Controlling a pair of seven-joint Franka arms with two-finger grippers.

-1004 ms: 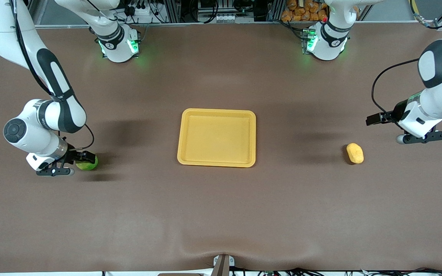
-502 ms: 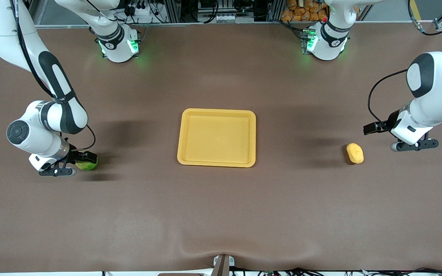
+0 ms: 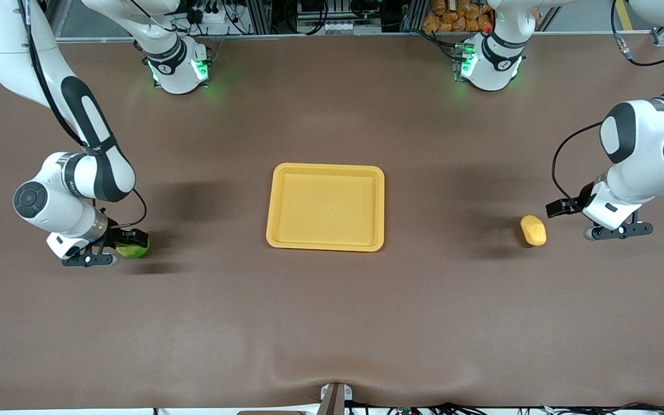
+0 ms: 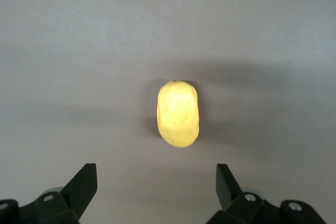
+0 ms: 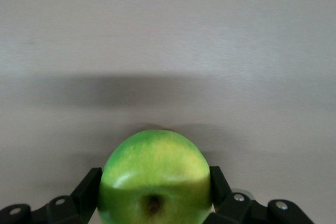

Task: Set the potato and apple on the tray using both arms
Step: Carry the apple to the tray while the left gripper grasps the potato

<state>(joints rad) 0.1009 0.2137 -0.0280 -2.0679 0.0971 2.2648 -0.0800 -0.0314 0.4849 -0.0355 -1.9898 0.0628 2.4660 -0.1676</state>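
Note:
The green apple (image 3: 134, 249) rests on the brown table at the right arm's end. My right gripper (image 3: 127, 244) is shut on the apple, low at the table. In the right wrist view the apple (image 5: 155, 174) fills the gap, with a black finger (image 5: 90, 186) pressed to each side. The yellow-orange potato (image 3: 533, 230) lies on the table at the left arm's end. My left gripper (image 3: 560, 207) is open and empty, beside the potato and apart from it. In the left wrist view the potato (image 4: 178, 113) lies ahead of the spread fingers (image 4: 84, 184). The yellow tray (image 3: 325, 207) lies empty at mid-table.
The two arm bases (image 3: 175, 64) (image 3: 490, 60) stand along the table's edge farthest from the front camera. Racks, cables and orange objects (image 3: 453, 14) sit past that edge. A small bracket (image 3: 335, 396) is at the table's nearest edge.
My left arm has come down and its gripper has moved closer to the potato. My right gripper has shifted slightly with the apple between its fingers.

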